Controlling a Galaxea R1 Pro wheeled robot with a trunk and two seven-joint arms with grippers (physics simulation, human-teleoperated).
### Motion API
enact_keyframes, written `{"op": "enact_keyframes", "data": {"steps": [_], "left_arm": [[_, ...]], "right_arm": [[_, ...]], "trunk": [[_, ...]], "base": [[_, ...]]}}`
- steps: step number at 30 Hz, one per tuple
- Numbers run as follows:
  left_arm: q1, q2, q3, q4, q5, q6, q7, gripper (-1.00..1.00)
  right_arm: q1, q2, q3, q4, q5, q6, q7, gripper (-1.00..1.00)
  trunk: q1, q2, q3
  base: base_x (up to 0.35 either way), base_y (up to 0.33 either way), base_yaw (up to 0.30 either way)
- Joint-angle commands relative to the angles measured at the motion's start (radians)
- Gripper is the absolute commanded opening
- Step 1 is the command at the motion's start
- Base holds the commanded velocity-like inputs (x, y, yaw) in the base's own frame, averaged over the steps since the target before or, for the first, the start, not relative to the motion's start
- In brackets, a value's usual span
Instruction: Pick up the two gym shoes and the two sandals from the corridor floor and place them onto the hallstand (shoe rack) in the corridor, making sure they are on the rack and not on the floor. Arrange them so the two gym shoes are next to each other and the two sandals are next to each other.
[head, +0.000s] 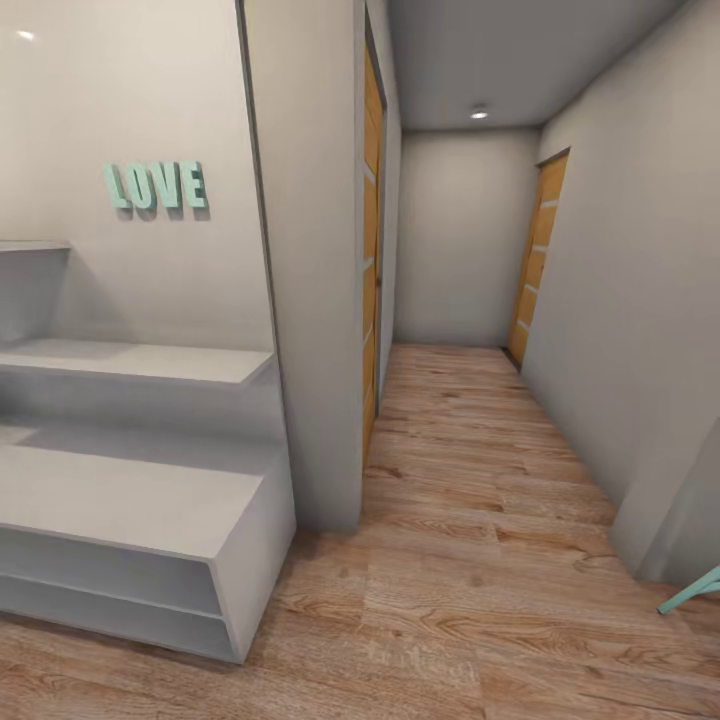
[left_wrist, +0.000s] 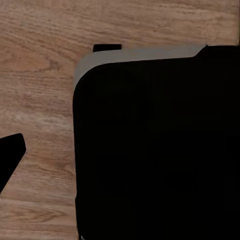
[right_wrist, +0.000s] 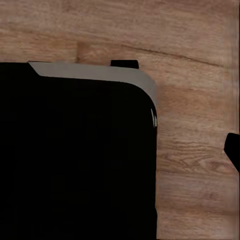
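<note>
Faced a narrow corridor with pale walls, two orange doors (head: 535, 260) and the corridor floor (head: 470, 480) of light wood planks running to the far end. Found the hallstand (head: 120, 500) at the left: a low grey bench with two open shelf levels, stepped shelves above, bare on top, with teal LOVE letters (head: 155, 186) on the wall over it. Noted a teal leg (head: 690, 592) at the right edge.

Saw floor planks and the robot's dark base (left_wrist: 155, 150) in both wrist views. Could not tell whether the left fingers or right fingers were spread or pressed together. Could not place the gym shoes or the sandals from these views.

Judged the step in hand as search and approach. Best done by turning the base slowly, keeping the head tilted toward the floor, holding clear of the hallstand corner, and stopping square to the first shoe before lowering an arm.
</note>
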Motion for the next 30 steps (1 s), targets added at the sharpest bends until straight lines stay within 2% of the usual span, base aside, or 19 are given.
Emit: {"op": "enact_keyframes", "data": {"steps": [1, 8, 15, 16, 23, 30], "left_arm": [[-0.001, 0.001, 0.000, -0.006, 0.000, -0.008, 0.003, 1.00], [-0.019, 0.006, 0.000, -0.046, 0.000, -0.048, 0.008, 1.00], [-0.059, 0.007, 0.001, -0.085, 0.000, -0.087, 0.009, 1.00], [-0.120, 0.007, 0.002, -0.180, 0.001, -0.235, 0.009, 1.00], [-0.148, 0.000, 0.002, -0.207, 0.002, -0.244, 0.009, 1.00], [-0.156, 0.005, 0.003, -0.213, 0.003, -0.320, 0.003, 1.00]], "right_arm": [[0.000, -0.006, 0.000, -0.006, 0.000, -0.009, -0.001, 1.00], [-0.002, -0.037, -0.005, -0.045, -0.001, -0.048, -0.001, 1.00], [-0.010, -0.041, -0.007, -0.085, -0.002, -0.087, -0.001, 1.00], [-0.016, -0.041, -0.007, -0.417, -0.003, -0.211, -0.001, 1.00], [-0.037, -0.040, -0.008, -0.464, -0.004, -0.243, -0.001, 1.00], [-0.054, -0.040, -0.008, -0.468, -0.005, -0.255, -0.001, 1.00]], "trunk": [[0.000, 0.000, -0.001], [0.000, 0.000, -0.001], [0.000, 0.000, -0.001], [0.000, 0.000, -0.001], [0.000, 0.000, -0.001], [0.000, 0.000, -0.001]], "base": [[0.000, 0.000, 0.000], [0.000, 0.000, 0.000], [0.000, 0.000, 0.000], [0.000, 0.000, 0.000], [0.000, 0.000, 0.000], [0.000, 0.000, 0.000]]}}
